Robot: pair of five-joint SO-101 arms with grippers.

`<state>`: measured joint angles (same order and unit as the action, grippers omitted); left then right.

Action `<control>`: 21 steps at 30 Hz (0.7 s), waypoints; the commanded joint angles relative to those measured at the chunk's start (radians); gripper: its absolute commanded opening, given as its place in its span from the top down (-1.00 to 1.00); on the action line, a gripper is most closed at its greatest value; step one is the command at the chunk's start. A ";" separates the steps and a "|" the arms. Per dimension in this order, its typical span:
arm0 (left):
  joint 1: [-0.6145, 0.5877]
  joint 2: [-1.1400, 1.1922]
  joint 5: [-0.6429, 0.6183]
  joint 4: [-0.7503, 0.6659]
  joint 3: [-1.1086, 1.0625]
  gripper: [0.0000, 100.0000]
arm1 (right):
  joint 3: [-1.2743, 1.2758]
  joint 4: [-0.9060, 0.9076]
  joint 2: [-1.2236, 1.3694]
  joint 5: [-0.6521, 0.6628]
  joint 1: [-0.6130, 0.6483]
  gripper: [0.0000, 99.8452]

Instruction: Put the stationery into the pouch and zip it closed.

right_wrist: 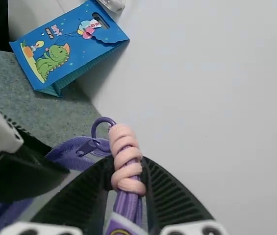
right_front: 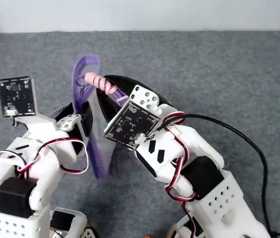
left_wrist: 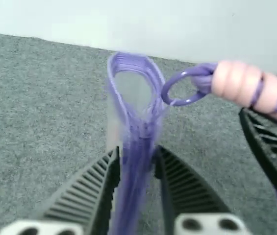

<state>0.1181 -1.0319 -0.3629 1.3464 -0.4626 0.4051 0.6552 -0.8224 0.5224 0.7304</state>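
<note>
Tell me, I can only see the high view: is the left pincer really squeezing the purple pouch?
Observer: Not yet. In the left wrist view the left pincer is still closing on the purple pouch, its jaws not yet clamped.
Operator: What's the other one got?
Observer: In the right wrist view the right pincer is shut on the pink coil, just below the purple ring.
Operator: Is there anything else around?
Observer: A blue bag with a green dinosaur on it, farther off.

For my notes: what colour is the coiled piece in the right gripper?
The coiled piece is pale pink; the right wrist view shows it best.
</note>
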 commanded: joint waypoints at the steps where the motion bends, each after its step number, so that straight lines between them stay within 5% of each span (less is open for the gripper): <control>1: -0.002 -0.011 -0.008 -0.020 0.004 0.90 | -0.017 -0.024 -0.007 0.008 0.002 0.99; 14: -0.002 -0.020 -0.009 0.058 0.013 0.98 | -0.015 -0.038 0.038 0.006 -0.094 0.99; 21: 0.068 -0.103 -0.006 0.114 0.012 0.98 | -0.011 -0.234 0.183 0.009 -0.205 0.99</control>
<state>0.1412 -1.0886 -0.3629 1.4185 -0.4626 0.4051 0.5201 -0.6736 0.5240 0.6030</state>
